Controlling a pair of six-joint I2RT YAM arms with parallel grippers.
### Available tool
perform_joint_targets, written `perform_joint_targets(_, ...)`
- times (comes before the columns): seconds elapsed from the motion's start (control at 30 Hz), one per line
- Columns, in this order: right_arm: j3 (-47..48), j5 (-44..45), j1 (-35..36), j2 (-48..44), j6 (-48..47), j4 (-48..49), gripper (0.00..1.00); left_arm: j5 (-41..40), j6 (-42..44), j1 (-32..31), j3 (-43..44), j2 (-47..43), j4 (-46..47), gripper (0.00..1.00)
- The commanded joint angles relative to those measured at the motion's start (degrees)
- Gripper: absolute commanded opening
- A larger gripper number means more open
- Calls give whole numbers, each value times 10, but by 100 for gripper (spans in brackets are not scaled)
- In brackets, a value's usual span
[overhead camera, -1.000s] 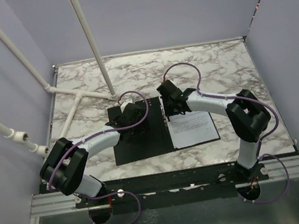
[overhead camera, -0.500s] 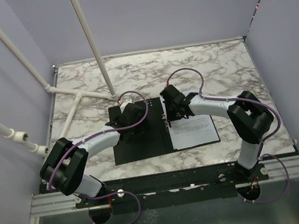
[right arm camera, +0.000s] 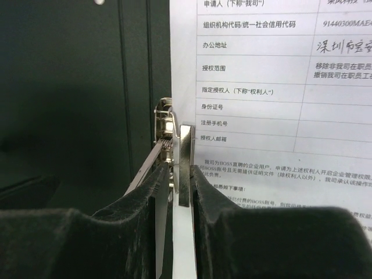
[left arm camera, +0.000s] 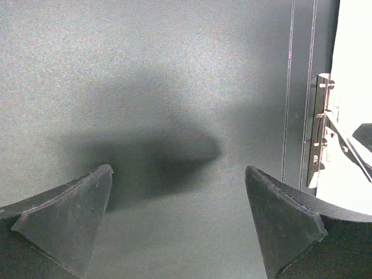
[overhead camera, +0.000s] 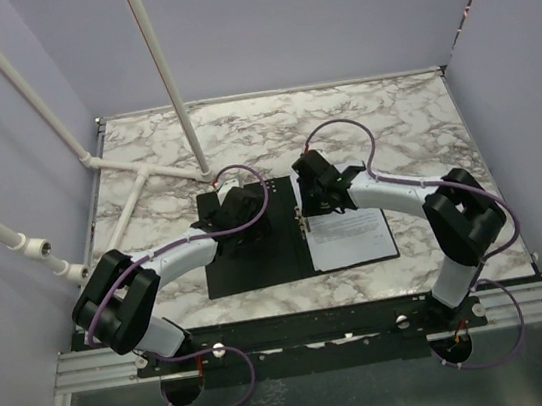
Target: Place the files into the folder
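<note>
Top external view shows us the folder (overhead camera: 258, 255) lying open on the marble tabletop (overhead camera: 390, 116), black inside facing up. The files (overhead camera: 354, 235) rest on its right half, their left edge at the spine. We see the left hand (overhead camera: 234, 208) over the folder's bare left half. Its wrist camera shows the fingers spread wide apart with nothing between them. The right hand (overhead camera: 308, 196) sits at the spine, near the sheets' far end. In its wrist view we find the fingers slightly apart and opening at the upright lever of the silver clip (right arm camera: 185, 148), just beside the printed page's edge.
</note>
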Motion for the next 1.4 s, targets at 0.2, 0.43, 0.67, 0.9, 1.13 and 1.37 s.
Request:
perform_joint_targets(0.2, 25, 3, 1, -82, -7, -42, 26, 9, -10, -1, -27, 6, -25, 99)
perform_joint_targets(0.43, 45, -23, 17, -90, -15, -56, 26, 15, -9, -1, -31, -6, -26, 99)
perform_joint_targets(0.67, 85, 0, 41, -49, -23, -86, 26, 17, 0, -1, -12, -30, -51, 99)
perform_joint_targets(0.9, 120, 42, 60, -4, -29, -125, 25, -38, 9, -1, 4, -57, -100, 99)
perform_joint_targets(1.13, 125, 63, 77, 12, -29, -140, 24, -54, 5, -1, -7, -30, -103, 99)
perform_joint_targets(1.37, 129, 84, 91, 18, -26, -157, 20, -67, -2, -1, -9, -5, -102, 99)
